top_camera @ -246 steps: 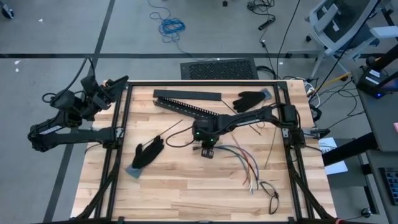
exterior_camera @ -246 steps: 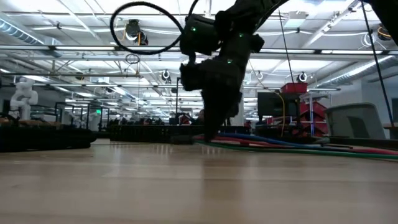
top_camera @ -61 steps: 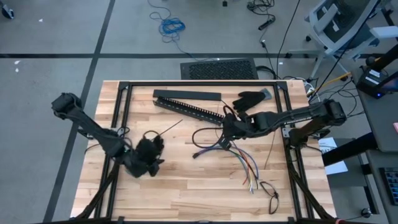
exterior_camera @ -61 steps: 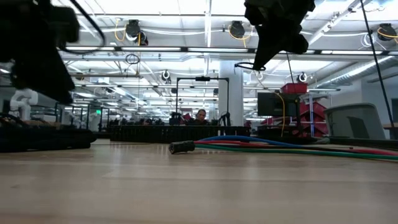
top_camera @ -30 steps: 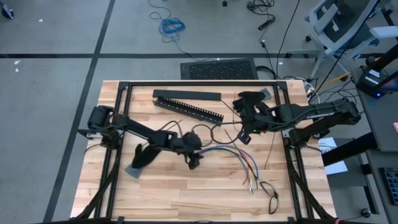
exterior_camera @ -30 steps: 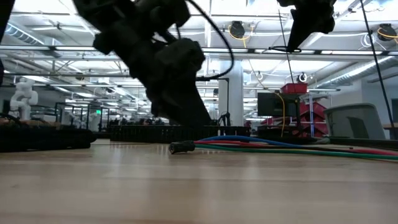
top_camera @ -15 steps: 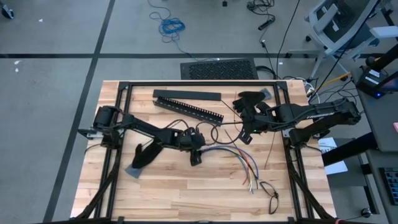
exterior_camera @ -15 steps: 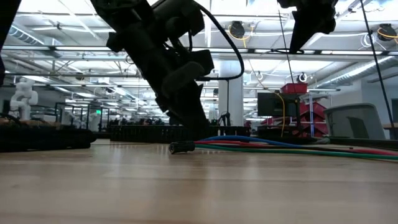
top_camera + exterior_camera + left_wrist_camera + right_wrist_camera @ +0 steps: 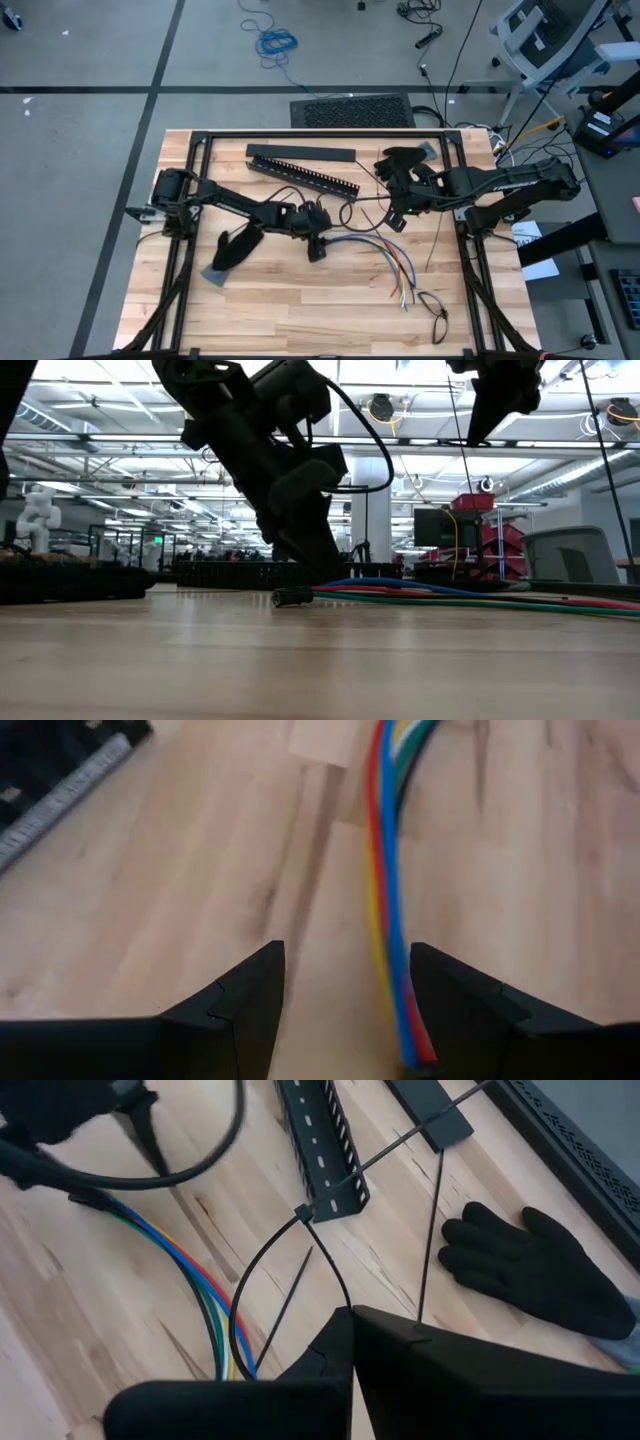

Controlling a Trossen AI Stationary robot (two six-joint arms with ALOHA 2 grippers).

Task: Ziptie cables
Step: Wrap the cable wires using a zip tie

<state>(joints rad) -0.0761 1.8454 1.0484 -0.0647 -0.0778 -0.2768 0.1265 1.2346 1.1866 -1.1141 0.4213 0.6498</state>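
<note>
1. Compared with half a second ago, the left gripper (image 9: 318, 247) sits a touch farther toward the table's middle in the high view, now right over the near end of the bundle of thin coloured cables (image 9: 372, 248); a second ago it was slightly lower and farther left
2. The right gripper (image 9: 397, 218) has not shifted over the last second; two seconds ago it was lower over the cable bundle, and it now hangs raised near the far right of the wooden slatted table top (image 9: 290, 310)
3. The left gripper's two dark fingers (image 9: 245, 1005) stand parted, one on each side of the red, blue, yellow and green cables (image 9: 385, 900) that run between them on the wood; I cannot tell whether the fingers touch the cables
4. The right gripper's fingers are pressed together, and a looped thin black zip tie (image 9: 285, 1270) rises from them, its loop reaching toward the long black slotted bar (image 9: 320, 1150)
5. The cables lie on the table just right of centre, fanning out toward the near right, where a thicker black cable (image 9: 432, 305) curls in a loop
6. In the low view the cables (image 9: 450, 597) lie flat along the table, with a dark end piece (image 9: 292, 596) beside the left arm
7. One black glove (image 9: 236, 249) lies near the left side, another black glove (image 9: 402, 159) at the far right; no container shows on the table
</note>
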